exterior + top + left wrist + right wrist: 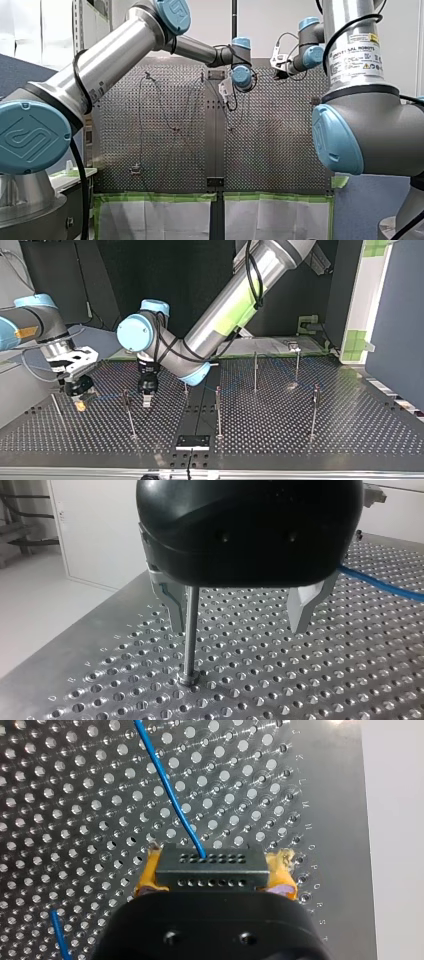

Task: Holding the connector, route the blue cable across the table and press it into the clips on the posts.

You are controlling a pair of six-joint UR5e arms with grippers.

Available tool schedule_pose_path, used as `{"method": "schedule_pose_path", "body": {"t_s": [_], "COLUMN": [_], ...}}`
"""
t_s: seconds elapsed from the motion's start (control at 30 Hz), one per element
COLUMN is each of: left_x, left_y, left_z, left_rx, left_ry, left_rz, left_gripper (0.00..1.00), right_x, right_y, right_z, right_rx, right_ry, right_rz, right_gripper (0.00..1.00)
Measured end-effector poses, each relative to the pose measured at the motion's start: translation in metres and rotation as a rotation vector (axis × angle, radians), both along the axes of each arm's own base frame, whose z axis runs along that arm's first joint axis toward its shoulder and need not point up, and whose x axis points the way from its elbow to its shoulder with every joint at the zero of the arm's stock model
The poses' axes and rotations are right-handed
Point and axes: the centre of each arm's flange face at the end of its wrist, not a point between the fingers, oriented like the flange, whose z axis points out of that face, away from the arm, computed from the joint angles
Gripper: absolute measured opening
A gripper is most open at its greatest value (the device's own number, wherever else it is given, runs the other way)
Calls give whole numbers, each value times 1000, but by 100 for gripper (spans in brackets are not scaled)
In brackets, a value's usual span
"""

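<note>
My right gripper is shut on a black connector, with its yellow pads on both ends. A thin blue cable leaves the connector and runs away over the perforated table. In the top view my right gripper hangs low at the left. My left gripper hangs beside it, close to a post. The left wrist view shows my left gripper open, metal fingers apart, holding nothing. A thin post stands just inside one finger. The blue cable lies beyond the other finger.
Several thin posts stand on the perforated table, among them one at the middle and one at the top view's right. A small black plate lies near the table's near edge. My left arm crosses above the table.
</note>
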Motion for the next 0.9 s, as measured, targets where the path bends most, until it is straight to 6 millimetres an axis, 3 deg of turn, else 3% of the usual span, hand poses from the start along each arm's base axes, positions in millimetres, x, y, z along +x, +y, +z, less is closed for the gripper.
{"method": "schedule_pose_path", "body": {"t_s": [0.47, 0.9], "left_x": [-20, -47], "left_y": [2, 11], "left_z": [0, 34], "left_rx": [24, -2], "left_ry": [83, 36], "left_rz": [-37, -115], "left_gripper": [100, 100], "right_x": [0, 3], "right_y": [0, 2], "right_z": [0, 0], "right_rx": [1, 0], "right_ry": [2, 5], "right_rz": [-1, 6], "right_gripper": [0, 0]}}
